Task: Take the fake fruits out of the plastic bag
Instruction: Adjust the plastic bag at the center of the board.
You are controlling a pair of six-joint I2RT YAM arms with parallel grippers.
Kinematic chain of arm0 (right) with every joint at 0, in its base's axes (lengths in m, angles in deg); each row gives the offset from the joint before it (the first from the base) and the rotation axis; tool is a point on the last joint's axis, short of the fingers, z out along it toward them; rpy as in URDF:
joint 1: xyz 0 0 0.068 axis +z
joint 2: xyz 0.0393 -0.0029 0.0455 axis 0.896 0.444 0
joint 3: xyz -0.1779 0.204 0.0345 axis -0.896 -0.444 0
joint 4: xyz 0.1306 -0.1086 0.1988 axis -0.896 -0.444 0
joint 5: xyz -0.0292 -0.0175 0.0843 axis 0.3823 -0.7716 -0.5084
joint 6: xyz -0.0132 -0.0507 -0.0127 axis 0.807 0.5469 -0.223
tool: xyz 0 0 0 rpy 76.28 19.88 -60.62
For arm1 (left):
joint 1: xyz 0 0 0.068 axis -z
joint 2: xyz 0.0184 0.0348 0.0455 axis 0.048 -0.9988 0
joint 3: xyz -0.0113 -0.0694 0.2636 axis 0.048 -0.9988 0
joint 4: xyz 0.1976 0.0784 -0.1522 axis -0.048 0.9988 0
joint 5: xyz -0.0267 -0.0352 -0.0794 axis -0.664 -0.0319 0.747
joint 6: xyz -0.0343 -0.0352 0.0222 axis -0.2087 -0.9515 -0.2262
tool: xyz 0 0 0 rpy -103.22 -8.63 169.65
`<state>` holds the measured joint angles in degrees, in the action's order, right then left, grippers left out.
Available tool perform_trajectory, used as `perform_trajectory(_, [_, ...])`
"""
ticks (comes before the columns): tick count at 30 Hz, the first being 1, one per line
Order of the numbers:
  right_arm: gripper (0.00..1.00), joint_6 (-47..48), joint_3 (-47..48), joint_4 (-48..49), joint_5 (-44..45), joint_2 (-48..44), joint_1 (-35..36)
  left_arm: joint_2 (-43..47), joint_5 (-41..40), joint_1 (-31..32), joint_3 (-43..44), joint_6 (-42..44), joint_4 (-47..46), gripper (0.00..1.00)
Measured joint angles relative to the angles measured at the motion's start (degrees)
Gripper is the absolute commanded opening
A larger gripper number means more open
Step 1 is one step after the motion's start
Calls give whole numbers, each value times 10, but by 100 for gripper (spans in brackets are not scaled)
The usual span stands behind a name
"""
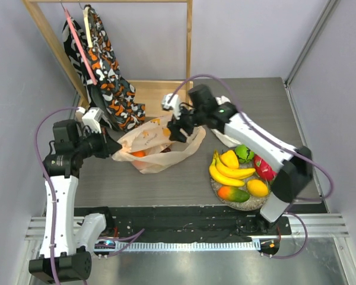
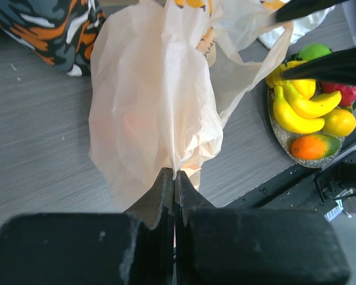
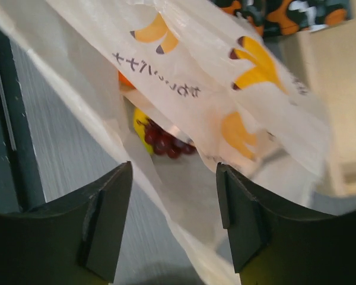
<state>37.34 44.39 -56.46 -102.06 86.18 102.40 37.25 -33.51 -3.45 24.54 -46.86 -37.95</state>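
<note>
Emptying is under way: the left gripper (image 2: 175, 178) pinches the plastic bag (image 1: 159, 157) at the centre of the top view, and the right gripper (image 3: 173, 185), fingers apart and empty at its mouth, should next push in and close on the dark grapes (image 3: 166, 142) inside.

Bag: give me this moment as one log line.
left claw: shut on bag | right claw: open at bag mouth | in bag: grapes | on plate: bananas, mango
</note>
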Motion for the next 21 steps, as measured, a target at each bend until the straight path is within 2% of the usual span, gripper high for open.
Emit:
perform_trajectory(4, [55,-72,28,46,13,99,40,10,0,0,23,3,7,0])
perform_trajectory(9, [47,-139,28,90,46,134,63,6,0,0,22,4,12,0])
perform_trajectory(15, [47,-168,23,137,82,148,95,-3,-21,0,-8,-12,2,0])
perform_trajectory(21, [51,-164,-67,166,80,148,217,-13,-92,-1,-28,-31,-12,0])
